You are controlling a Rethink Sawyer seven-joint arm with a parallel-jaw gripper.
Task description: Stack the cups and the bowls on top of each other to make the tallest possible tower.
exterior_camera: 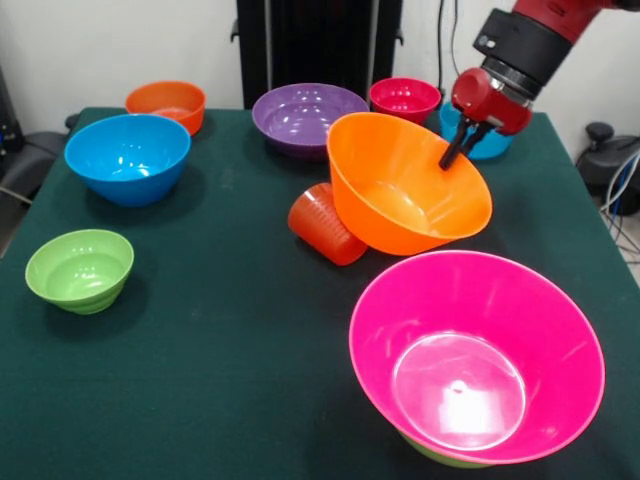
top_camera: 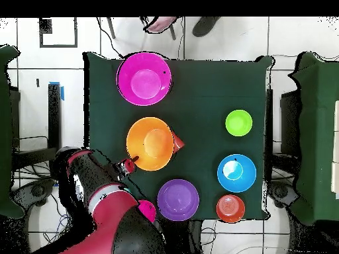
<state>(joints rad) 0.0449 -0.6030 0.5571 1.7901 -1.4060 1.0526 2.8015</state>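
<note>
The gripper (exterior_camera: 452,152) is clamped on the rim of the large orange bowl (exterior_camera: 400,190), dark fingers pinching the wall at the bowl's far right edge, one inside and one outside. That edge grip explains the tilt: the bowl hangs from one side, so its mouth tips to the right and its low edge sags toward the table.

Just beside it, tucked under the left flank, lies the orange-red tumbler (exterior_camera: 325,225) on its side, touching or nearly touching the bowl; from above only a sliver of it peeks out at the bowl's rim. On its side it cannot crown anything yet.

Closer to the camera sits the tower (exterior_camera: 480,360): the big pink bowl with a strip of green bowl (exterior_camera: 440,456) showing beneath. My read is that the orange bowl is bound for that pink mouth, being the only one nearly wide enough to belong there.

Further out, the rest wait, some nearly touching on the green table (exterior_camera: 230,340): purple bowl (exterior_camera: 305,115), magenta-red small bowl (exterior_camera: 404,98), a small blue bowl (exterior_camera: 490,145) half hidden behind the gripper, medium blue bowl (exterior_camera: 128,157), small orange bowl (exterior_camera: 166,103), and a lone green bowl (exterior_camera: 80,268). Early days for this tower.
</note>
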